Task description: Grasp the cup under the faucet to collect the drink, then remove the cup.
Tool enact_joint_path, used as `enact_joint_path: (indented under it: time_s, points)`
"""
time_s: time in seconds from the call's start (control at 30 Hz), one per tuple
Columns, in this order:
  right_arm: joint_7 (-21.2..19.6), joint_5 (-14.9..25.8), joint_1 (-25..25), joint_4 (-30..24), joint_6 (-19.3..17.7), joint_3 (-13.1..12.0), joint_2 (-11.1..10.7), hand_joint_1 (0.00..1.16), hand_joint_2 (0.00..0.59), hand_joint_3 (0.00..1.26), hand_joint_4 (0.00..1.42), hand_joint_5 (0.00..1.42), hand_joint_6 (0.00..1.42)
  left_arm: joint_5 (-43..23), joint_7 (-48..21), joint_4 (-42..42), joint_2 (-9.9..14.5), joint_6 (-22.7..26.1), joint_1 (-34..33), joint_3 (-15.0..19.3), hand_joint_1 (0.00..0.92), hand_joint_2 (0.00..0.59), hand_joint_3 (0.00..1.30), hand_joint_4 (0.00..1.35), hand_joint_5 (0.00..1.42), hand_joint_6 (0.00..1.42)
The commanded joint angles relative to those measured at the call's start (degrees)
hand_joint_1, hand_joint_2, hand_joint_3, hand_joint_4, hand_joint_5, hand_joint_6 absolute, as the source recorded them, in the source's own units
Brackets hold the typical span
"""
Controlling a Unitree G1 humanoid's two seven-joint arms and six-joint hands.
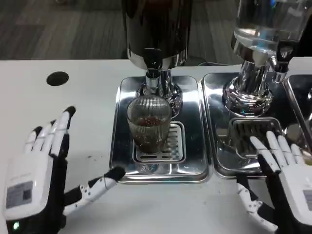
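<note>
A ribbed clear cup with a little dark drink in its bottom stands on the drip grate of the left steel tray, right below the black faucet of the dark dispenser. My left hand is open above the table left of the tray, fingers spread, thumb tip near the tray's front left corner, apart from the cup. My right hand is open at the front of the right tray, fingers spread and holding nothing.
A second dispenser with a clear tank stands on the right steel tray, with its own faucet. A black round hole sits in the tabletop at the far left. Another tray edge shows at the far right.
</note>
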Motion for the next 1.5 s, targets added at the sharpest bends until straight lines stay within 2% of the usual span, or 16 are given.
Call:
enact_joint_path:
  time_s: [0.03, 0.13, 0.27, 0.43, 0.63, 0.77, 0.9, 1.07, 1.23, 1.5]
  points:
    - [3.92, 2.32, -2.11, -2.81, 0.15, 0.30, 1.00, 0.32, 0.395, 0.11, 0.00, 0.00, 0.00, 0.20, 1.57, 2.82, 0.71, -0.70, 1.17, -0.07, 0.000, 0.017, 0.06, 0.00, 0.10, 0.07]
    - [7.20, 4.85, -3.72, -4.28, 0.72, 0.19, 2.35, 0.32, 0.374, 0.09, 0.00, 0.00, 0.00, 0.13, 2.26, 3.45, 0.66, -0.91, 1.60, 0.06, 0.000, 0.019, 0.06, 0.00, 0.10, 0.07]
    - [13.57, 10.10, -7.57, -4.82, 2.99, 0.02, 5.14, 0.35, 0.323, 0.04, 0.00, 0.00, 0.00, -0.34, 2.92, 3.93, 0.69, -1.28, 2.21, 0.27, 0.000, 0.022, 0.06, 0.00, 0.10, 0.07]
    - [21.04, 18.07, -12.53, -3.47, 6.49, 0.06, 9.13, 0.37, 0.316, 0.00, 0.00, 0.00, 0.00, -1.16, 2.59, 4.77, 0.63, -1.28, 2.70, 0.50, 0.000, 0.025, 0.07, 0.00, 0.10, 0.06]
    - [25.32, 20.77, -17.10, -1.46, 9.37, 0.95, 11.37, 0.45, 0.279, 0.00, 0.00, 0.00, 0.00, -1.39, 2.95, 4.74, 0.80, -1.41, 3.46, 0.90, 0.000, 0.025, 0.08, 0.00, 0.10, 0.06]
    - [29.38, 22.06, -21.11, 1.01, 12.65, 2.18, 12.45, 0.56, 0.256, 0.00, 0.00, 0.00, 0.00, -1.34, 3.00, 4.47, 1.04, -1.47, 3.82, 1.26, 0.000, 0.028, 0.09, 0.00, 0.10, 0.06]
    - [31.02, 22.36, -24.18, 3.40, 14.75, 3.05, 13.47, 0.63, 0.236, 0.00, 0.00, 0.00, 0.00, -1.56, 2.75, 4.17, 1.09, -1.58, 3.71, 1.51, 0.000, 0.035, 0.16, 0.00, 0.10, 0.06]
    - [32.33, 21.52, -27.65, 6.42, 16.67, 4.53, 14.18, 0.64, 0.218, 0.00, 0.00, 0.00, 0.00, -1.48, 2.88, 4.26, 1.00, -1.66, 3.84, 1.43, 0.000, 0.041, 0.22, 0.00, 0.11, 0.06]
    - [30.42, 20.83, -29.60, 8.56, 17.25, 5.28, 15.49, 0.67, 0.211, 0.00, 0.00, 0.00, 0.00, -1.85, 2.96, 3.85, 1.31, -2.04, 4.48, 1.98, 0.000, 0.042, 0.29, 0.00, 0.12, 0.06]
    - [28.02, 21.40, -32.28, 12.54, 17.27, 4.85, 17.45, 0.74, 0.186, 0.00, 0.00, 0.00, 0.00, -1.95, 2.13, 3.02, 2.07, -1.81, 5.30, 2.63, 0.000, 0.053, 0.40, 0.00, 0.12, 0.06]
